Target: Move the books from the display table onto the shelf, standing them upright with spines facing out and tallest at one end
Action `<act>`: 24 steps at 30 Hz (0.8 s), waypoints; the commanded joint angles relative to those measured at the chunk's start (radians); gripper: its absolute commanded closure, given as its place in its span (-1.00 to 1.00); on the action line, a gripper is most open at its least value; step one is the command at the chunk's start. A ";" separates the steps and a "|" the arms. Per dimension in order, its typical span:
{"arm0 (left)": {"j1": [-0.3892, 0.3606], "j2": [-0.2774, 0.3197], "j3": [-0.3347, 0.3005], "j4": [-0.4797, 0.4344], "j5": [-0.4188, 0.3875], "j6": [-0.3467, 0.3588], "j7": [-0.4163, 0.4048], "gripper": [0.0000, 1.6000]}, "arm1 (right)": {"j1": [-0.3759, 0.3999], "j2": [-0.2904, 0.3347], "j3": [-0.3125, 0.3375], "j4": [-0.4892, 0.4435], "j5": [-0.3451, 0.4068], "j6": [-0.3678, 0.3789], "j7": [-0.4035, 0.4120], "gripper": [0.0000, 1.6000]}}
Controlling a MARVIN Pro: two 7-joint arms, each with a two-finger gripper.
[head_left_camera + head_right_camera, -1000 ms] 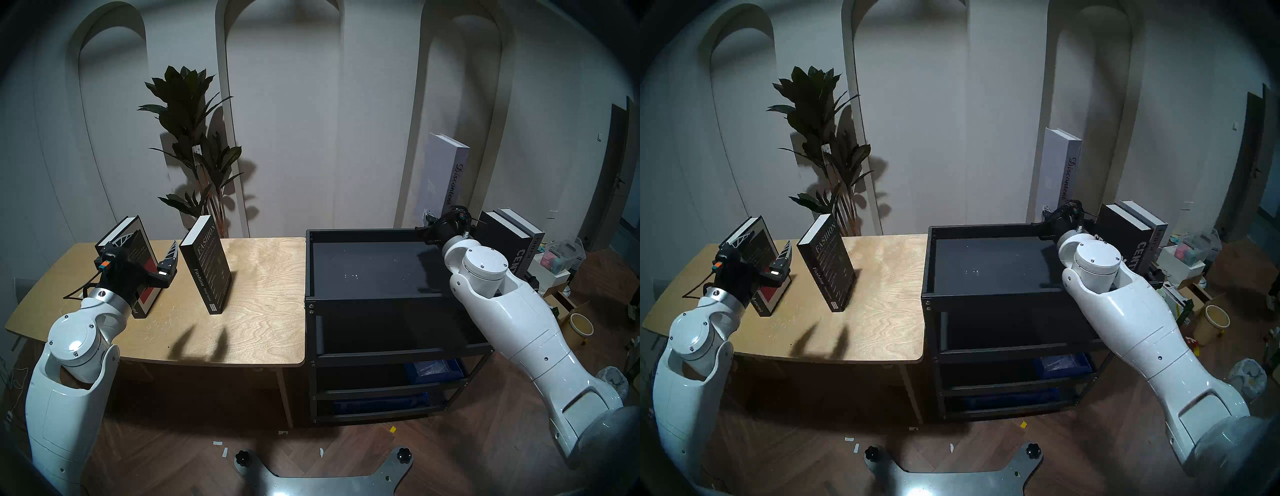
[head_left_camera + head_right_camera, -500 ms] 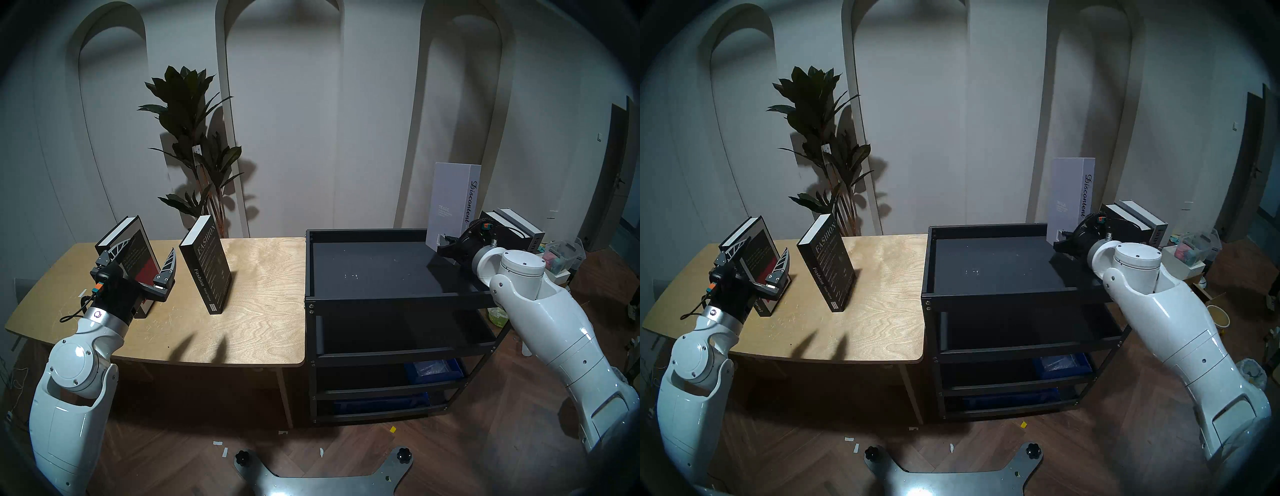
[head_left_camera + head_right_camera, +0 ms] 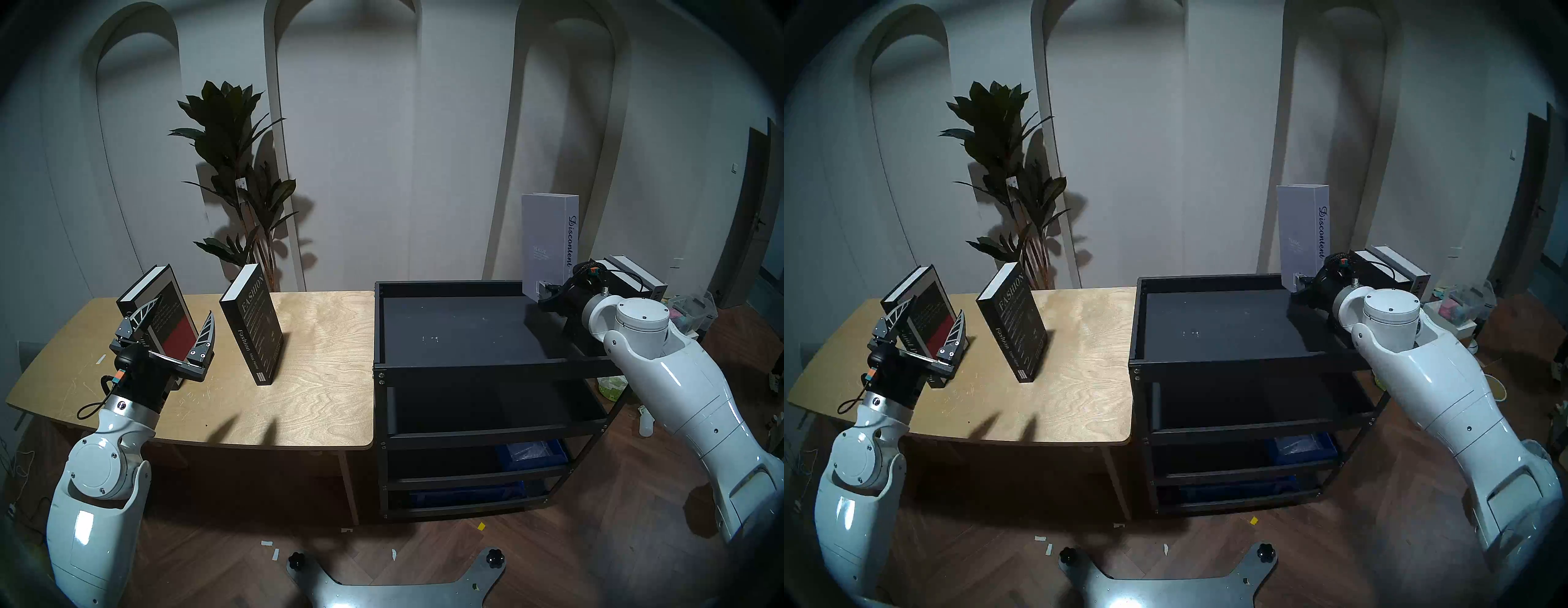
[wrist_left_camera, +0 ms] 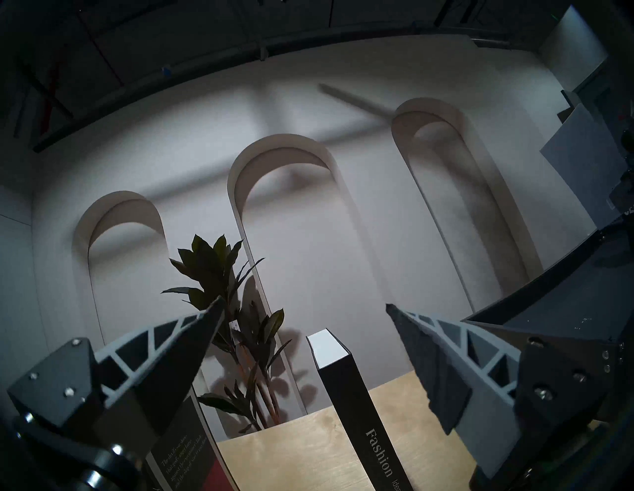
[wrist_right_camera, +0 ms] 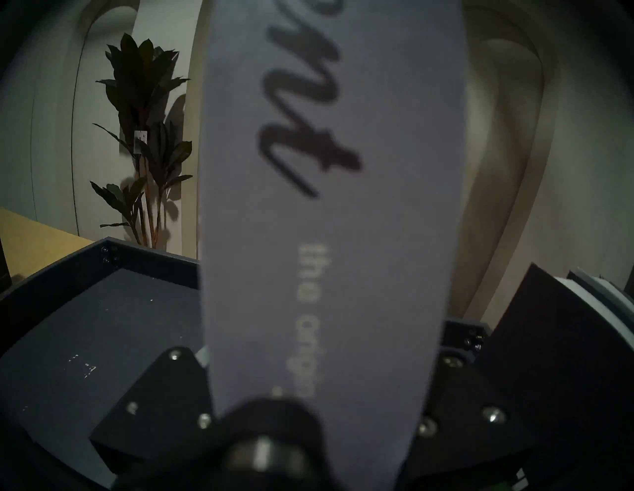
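My right gripper (image 3: 545, 293) is shut on the lower spine of the tall grey Discontent book (image 3: 547, 242), which it holds upright over the back right corner of the black shelf (image 3: 488, 366). In the right wrist view that spine (image 5: 326, 137) fills the middle. Two more books (image 3: 628, 271) stand at the shelf's right end, partly hidden by my arm. On the display table (image 3: 318, 361) stand a black-and-red book (image 3: 178, 335) and the black Fashion book (image 3: 252, 322). My left gripper (image 3: 185, 308) is open, tilted upward, with its fingers raised in front of the black-and-red book, not around it.
A tall potted plant (image 3: 237, 170) stands behind the table against the arched wall. Blue bins (image 3: 530, 454) sit on the shelf's lower tiers. Boxes and clutter (image 3: 687, 314) crowd the floor right of the shelf. My base plate (image 3: 394, 590) is at the bottom.
My right arm swung right and brought the Discontent book down from a raised tilt to upright at the shelf's back right. My left arm drew back toward me, gripper still open.
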 commanded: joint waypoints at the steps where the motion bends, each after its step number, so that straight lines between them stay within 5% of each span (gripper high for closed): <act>1: -0.014 -0.013 0.004 0.000 0.023 -0.078 0.005 -1.00 | 0.034 -0.078 0.005 0.048 -0.065 -0.114 -0.019 1.00; 8: -0.015 -0.021 0.003 0.001 0.048 -0.099 0.004 -1.00 | 0.010 -0.105 0.011 0.112 -0.054 -0.210 -0.028 1.00; 24: -0.005 -0.034 -0.002 -0.015 0.058 -0.093 0.000 -1.00 | -0.014 -0.016 0.036 0.158 0.012 -0.136 0.080 1.00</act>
